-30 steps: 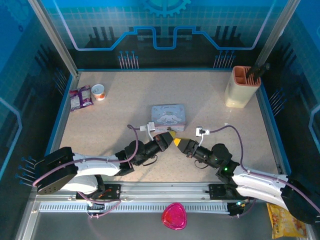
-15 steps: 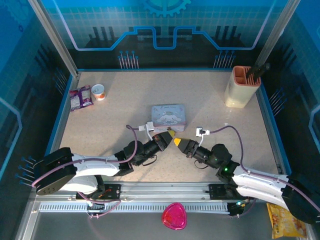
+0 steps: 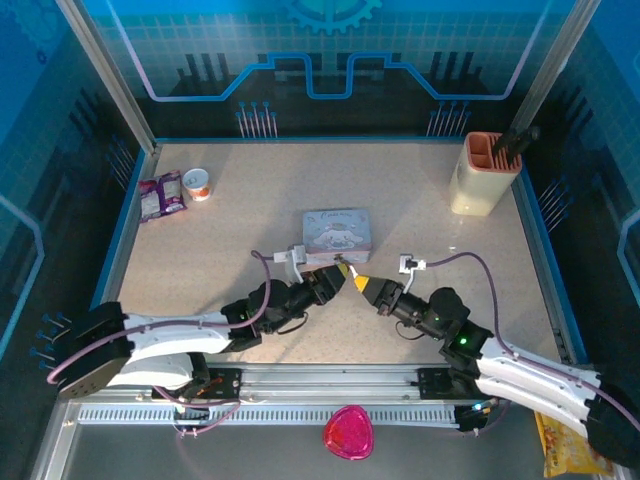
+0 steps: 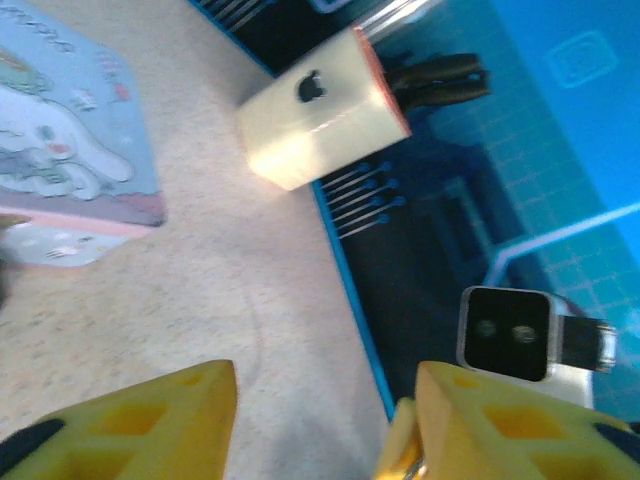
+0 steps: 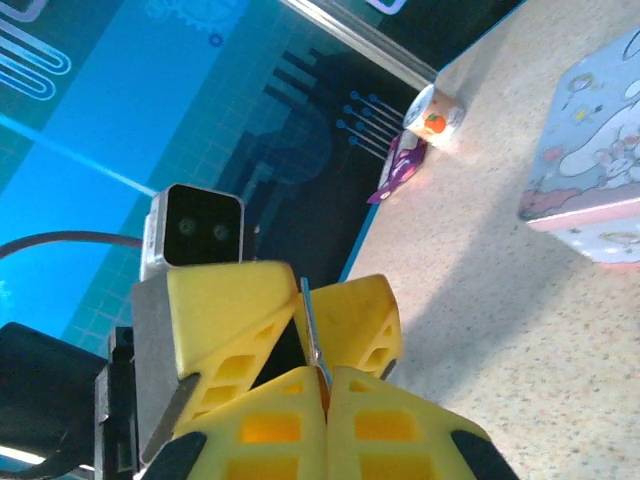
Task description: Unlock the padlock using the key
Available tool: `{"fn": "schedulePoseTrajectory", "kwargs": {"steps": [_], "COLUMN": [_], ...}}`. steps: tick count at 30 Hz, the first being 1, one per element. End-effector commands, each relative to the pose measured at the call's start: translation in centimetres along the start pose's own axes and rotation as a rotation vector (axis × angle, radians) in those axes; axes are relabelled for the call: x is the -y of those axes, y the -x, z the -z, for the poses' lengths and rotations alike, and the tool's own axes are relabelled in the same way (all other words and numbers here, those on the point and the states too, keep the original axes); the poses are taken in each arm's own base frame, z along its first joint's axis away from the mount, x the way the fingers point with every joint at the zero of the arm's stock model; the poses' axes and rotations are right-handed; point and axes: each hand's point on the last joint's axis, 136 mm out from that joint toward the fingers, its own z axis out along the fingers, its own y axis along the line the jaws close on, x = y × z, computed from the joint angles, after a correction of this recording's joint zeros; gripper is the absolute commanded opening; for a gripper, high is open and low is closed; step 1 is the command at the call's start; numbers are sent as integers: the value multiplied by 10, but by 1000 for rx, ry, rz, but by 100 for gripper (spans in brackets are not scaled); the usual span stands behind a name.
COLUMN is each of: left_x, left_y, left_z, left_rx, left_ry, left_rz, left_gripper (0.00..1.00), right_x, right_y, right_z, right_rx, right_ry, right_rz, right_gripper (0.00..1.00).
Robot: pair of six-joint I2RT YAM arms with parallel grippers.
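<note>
Left arm point(image 3: 165, 335): white shell on the long link, black joint housings, black block at the base, 8 o'clock in the top view.
Right arm point(image 3: 530, 375): same white shell and black joints, with a small green light point(image 3: 462, 341) on the elbow housing.
A mauve cable point(image 3: 450, 255) runs to each wrist and ends at a small white camera module point(image 3: 297, 253).
Left gripper point(image 3: 341, 271) and right gripper point(image 3: 359, 282): yellow fingers point(image 4: 150, 415) on black mounts, moulded with triangular and rectangular cut-outs.
Wrist views: the camera module is a silver box with a dark face and two lenses. It sits at 4 o'clock in the left wrist view and 9 o'clock in the right.
</note>
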Motion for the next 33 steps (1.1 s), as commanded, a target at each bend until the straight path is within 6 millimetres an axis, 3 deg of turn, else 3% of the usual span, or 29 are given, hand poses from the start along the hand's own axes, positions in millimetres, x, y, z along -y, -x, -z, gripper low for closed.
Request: {"fn": "schedulePoseTrajectory", "kwargs": {"steps": [1,6,12,15,18,24,33], "left_x": [-35,-74,-95,-103,-118,-128,-157], "left_y": [10,12,-20,-33,-37,-42,-45], "left_z": [12,22,-2,-20,-35,-66,-93], "left_rx": [-19,-113,-249,-293,-307,-288,-266], "left_ry": [249,587,693,673,655,557,586], "left_rz": [-171,-301,-305,-294,-266,-286,-272], "left_gripper": [55,60,62,64,64,63,63], "right_x": [34,51,50,50,48,50,49], "right_y": [1,2,4,4,3,0,-3], "right_z": [12,29,31,31,31,34,39], "right_rx": [-42,-64,-62,-63,-69,-69,-66], "right_ry": [-207,-317,-324,-319,-309,-298,-274], "right_rz": [29,77,102,105,110,100,90], "right_gripper": [0,0,0,0,0,0,0]}}
